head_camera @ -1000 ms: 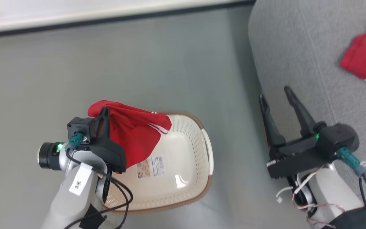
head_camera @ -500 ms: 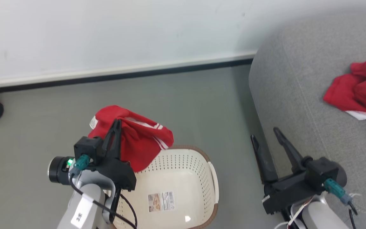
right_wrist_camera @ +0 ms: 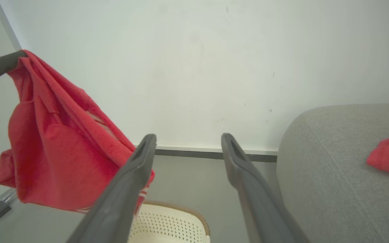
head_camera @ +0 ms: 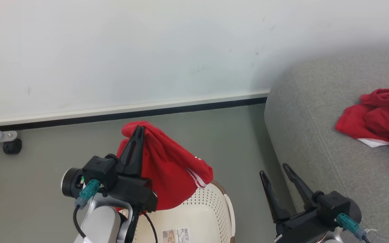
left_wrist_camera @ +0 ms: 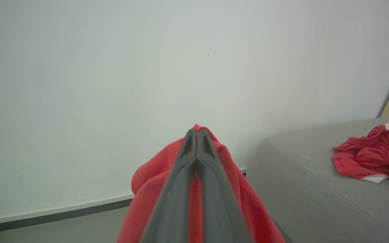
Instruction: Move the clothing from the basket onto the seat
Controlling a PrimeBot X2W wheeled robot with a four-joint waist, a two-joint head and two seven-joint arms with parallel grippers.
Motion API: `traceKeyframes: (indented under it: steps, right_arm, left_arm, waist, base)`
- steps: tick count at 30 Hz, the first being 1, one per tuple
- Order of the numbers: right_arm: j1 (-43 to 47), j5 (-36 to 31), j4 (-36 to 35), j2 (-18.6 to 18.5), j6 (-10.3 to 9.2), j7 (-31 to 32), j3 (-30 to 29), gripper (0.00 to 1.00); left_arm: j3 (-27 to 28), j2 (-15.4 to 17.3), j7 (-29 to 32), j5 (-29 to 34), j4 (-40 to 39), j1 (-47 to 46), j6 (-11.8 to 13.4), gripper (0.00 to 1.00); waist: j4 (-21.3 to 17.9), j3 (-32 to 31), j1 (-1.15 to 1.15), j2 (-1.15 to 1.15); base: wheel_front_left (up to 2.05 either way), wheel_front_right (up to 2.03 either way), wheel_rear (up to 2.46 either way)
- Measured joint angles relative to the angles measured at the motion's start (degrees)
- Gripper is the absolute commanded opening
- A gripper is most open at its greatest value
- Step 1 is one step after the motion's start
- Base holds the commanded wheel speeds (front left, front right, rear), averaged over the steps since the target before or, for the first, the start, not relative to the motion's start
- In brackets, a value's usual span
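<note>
The task looks about half done. One crumpled red garment (head_camera: 377, 118) with white trim already lies on the grey seat (head_camera: 316, 141), at 3 o'clock in the head view, well in from the seat's rounded edge.

The left end effector (head_camera: 139, 132) has its two dark fingers pressed together on a fold of the hanging red garment (head_camera: 171, 172). The left wrist view shows the fingers meeting at their tips with red cloth bunched on both sides. This garment hangs clear of the cream basket (head_camera: 208, 202), which sits on the floor at 6 o'clock. Its white-striped hem dangles just above the basket's rim at about the rim's 1 o'clock.

The part of the basket bottom that shows is bare apart from the paper label (head_camera: 176, 234). The frame cuts off the rest, so whether anything more lies inside cannot be told.

The right end effector (head_camera: 274, 170) is spread and holds nothing. It hovers over the floor between the basket and the seat's near edge, at 5 o'clock.

What seems left is to carry the hanging garment toward 3 o'clock, over the seat's edge, and let it go there. The loose cloth could brush the seat's side on the way across.
</note>
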Motion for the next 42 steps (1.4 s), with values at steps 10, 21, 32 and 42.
traceKeyframes:
  steps: [10, 21, 32, 42]
  right_arm:
    - [1.79, 0.01, -1.87, 0.46, 0.00, 1.49, 1.71, 1.00]
    - [3.16, 0.01, -4.09, 0.79, 0.00, 2.98, 3.02, 1.00]
    - [3.04, 0.01, -6.10, 0.98, 0.08, 4.02, 4.00, 1.00]
    - [-0.31, 0.00, -7.10, 2.72, 2.15, 5.01, 6.91, 1.00]
  left_arm:
    - [-2.49, 0.07, 0.08, 0.00, -7.49, 3.57, 0.00, 0.00]
    - [-4.44, 0.25, 2.54, -0.54, -14.13, 5.70, 0.34, 0.00]
    - [-5.21, 0.32, 5.22, -0.58, -17.78, 6.36, 1.34, 0.00]
    - [-5.53, 0.36, 7.26, -0.58, -19.45, 6.36, 1.86, 0.00]
  waist:
    - [0.08, -2.74, 0.00, 0.01]
    - [-0.33, -3.46, 0.01, 0.00]
    - [-0.47, -3.14, 0.01, 0.01]
    - [-0.35, -2.76, 0.01, 0.01]
  base:
    - [0.00, 0.00, 0.00]
    - [0.00, 0.00, 0.00]
    - [0.00, 0.00, 0.00]
    - [0.00, 0.00, 0.00]
